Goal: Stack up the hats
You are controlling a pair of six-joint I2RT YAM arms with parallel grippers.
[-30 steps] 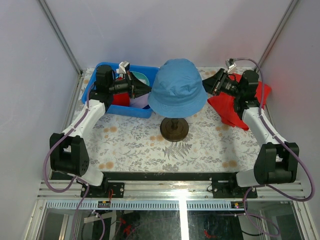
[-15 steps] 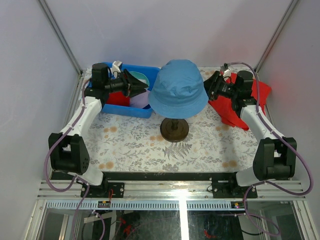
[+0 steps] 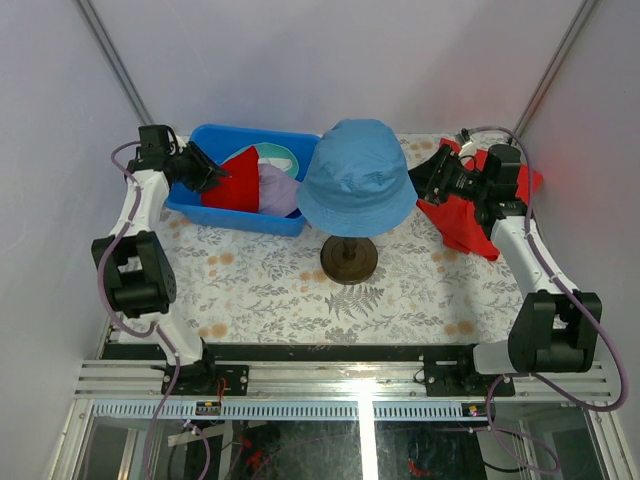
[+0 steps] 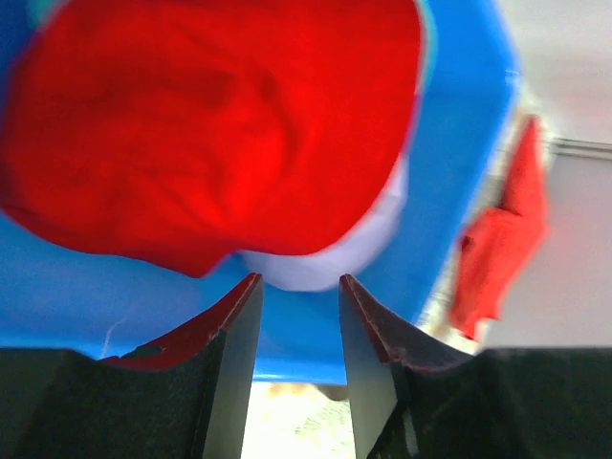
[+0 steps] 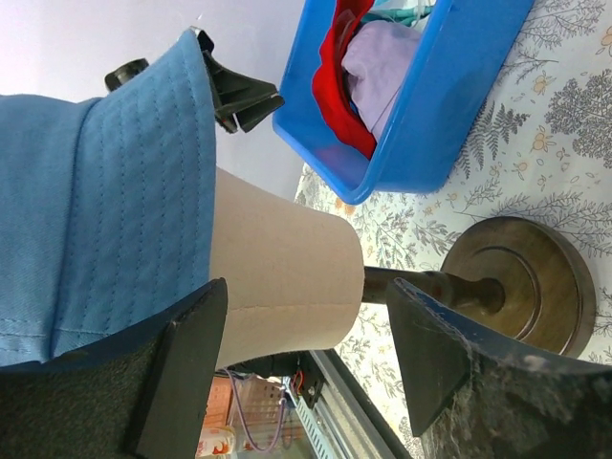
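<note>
Blue hat (image 3: 355, 180) on the mannequin head (image 5: 277, 268) — right gripper (image 5: 306, 292) spread beside it; left gripper (image 4: 298, 282) parted, empty, at the bin's (image 3: 240, 221) left end.

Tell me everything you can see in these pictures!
Blue hat: one, blue, on the mannequin head, mid-table.
Mannequin head: one, beige, under that hat.
Stand: one, dark, round, below the head.
Bin: one, blue, back left.
Red hat: one, red, in the bin.
Lilac hat: one, pale lilac, in the bin.
Teal hat: one, teal, in the bin, mostly hidden.
Red cloth: one, red, back right.
Table: one, flowery pattern.
Left gripper: black, open, at the bin's left end.
Right gripper: black, open, beside the mannequin head.
</note>
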